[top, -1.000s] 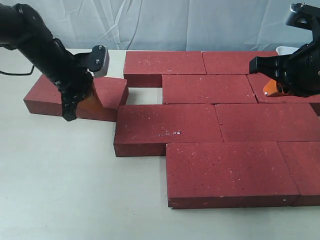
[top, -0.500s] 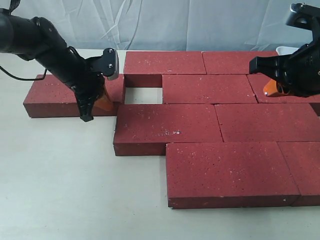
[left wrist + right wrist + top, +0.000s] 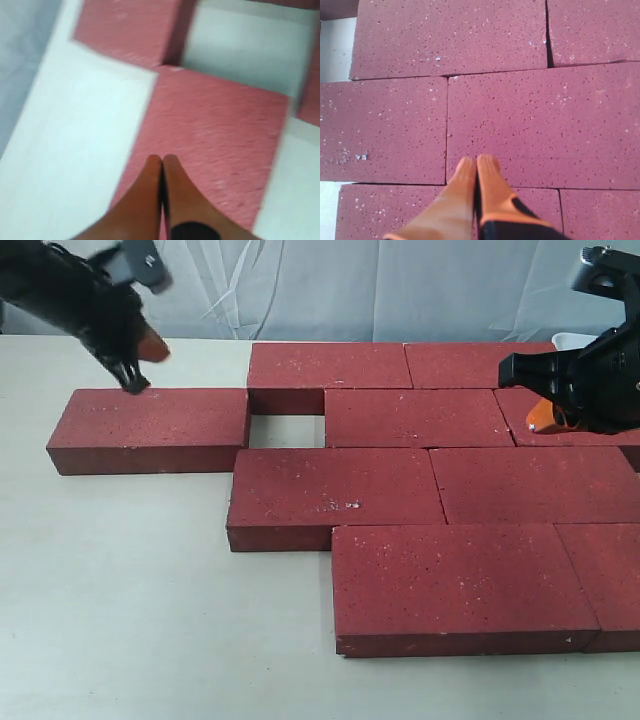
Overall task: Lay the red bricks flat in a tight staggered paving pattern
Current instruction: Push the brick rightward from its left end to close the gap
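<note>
Several red bricks (image 3: pixel 430 490) lie flat in staggered rows on the right half of the table. One more red brick (image 3: pixel 150 428) lies flat at the left, in line with the second row, with a small square gap (image 3: pixel 287 430) of bare table beside its right end. My left gripper (image 3: pixel 138 365) is shut on nothing and hangs above this brick's back edge, left of its middle; the left wrist view shows its orange tips (image 3: pixel 162 159) over the brick (image 3: pixel 220 135). My right gripper (image 3: pixel 545 418) is shut and empty, hovering over the laid bricks (image 3: pixel 520 115) with its tips (image 3: pixel 478 161) pressed together.
A white object (image 3: pixel 572 339) peeks out behind the bricks at the far right. Bare pale table (image 3: pixel 150 590) spreads across the front left. A grey curtain (image 3: pixel 350 290) closes off the back.
The left brick has been turned straight and pushed into line with the second row. My left gripper has then lifted off it, up and back to the left. The right arm has not moved.
</note>
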Controlling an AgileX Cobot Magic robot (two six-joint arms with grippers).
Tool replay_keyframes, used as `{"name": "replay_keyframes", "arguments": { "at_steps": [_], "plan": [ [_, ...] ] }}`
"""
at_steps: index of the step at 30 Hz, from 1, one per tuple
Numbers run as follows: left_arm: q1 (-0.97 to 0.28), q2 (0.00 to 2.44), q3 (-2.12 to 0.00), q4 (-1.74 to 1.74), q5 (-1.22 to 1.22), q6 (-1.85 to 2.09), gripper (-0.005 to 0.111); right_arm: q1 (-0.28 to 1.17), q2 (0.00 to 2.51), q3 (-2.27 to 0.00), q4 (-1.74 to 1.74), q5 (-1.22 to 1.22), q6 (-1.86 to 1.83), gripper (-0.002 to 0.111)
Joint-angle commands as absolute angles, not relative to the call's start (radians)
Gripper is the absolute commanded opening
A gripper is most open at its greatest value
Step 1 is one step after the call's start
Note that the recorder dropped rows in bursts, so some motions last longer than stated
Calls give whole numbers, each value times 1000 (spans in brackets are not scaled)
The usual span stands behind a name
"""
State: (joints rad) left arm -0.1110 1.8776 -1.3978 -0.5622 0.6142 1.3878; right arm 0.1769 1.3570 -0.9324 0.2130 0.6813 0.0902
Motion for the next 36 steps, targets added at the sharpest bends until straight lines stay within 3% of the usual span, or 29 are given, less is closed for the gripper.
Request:
{"name": "replay_keyframes", "arguments": {
  "at_steps": [1,5,12,36],
  "plan": [
    [16,1890,-1398,-564,493,1060,0,171,1349,-928,212,669,87,-1],
    [127,1951,-1398,-525,487,880,0,171,1349,-928,212,669,87,-1],
    [198,2059,-1398,-434,441,714,0,171,1349,-928,212,669,87,-1],
    [111,2155,-1398,-650,470,851,0,171,1349,-928,212,669,87,-1]
  ]
}}
